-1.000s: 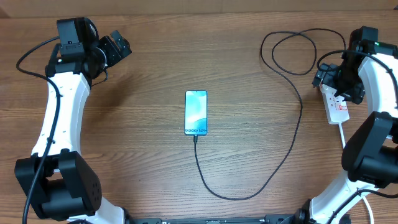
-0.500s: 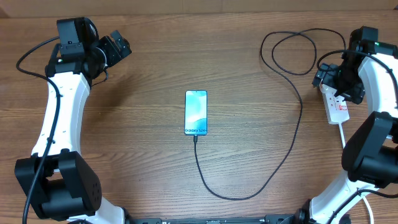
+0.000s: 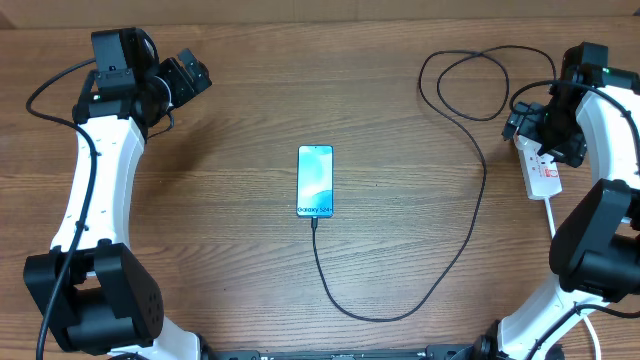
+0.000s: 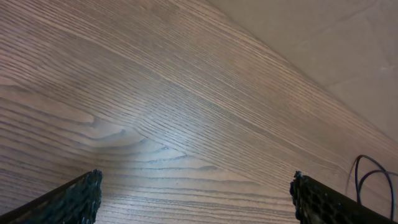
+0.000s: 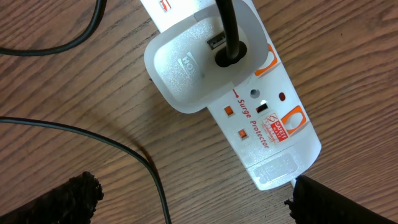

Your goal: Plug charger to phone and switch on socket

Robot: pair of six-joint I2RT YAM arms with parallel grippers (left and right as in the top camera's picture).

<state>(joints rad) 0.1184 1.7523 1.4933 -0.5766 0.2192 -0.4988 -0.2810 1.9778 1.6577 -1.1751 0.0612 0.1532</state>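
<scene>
The left gripper (image 3: 192, 74) hangs at the far left of the worktop (image 3: 230, 250), well apart from everything. My wrist view shows its jaws wide over bare wood, holding nothing. I judge it parked there to keep clear of the cable. The phone (image 3: 315, 181) lies flat mid-worktop, face up, screen lit. The charger (image 3: 478, 190) meets the phone's near edge, tip apparently seated, then sweeps right in a slack loop to the socket (image 5: 267, 124), where its lead enters a white adapter (image 5: 186, 68). The right gripper (image 5: 199, 208) hovers above the socket, jaws wide and empty, placed, I judge, for the switches (image 5: 229, 110). Whether a switch is on, I cannot tell.
</scene>
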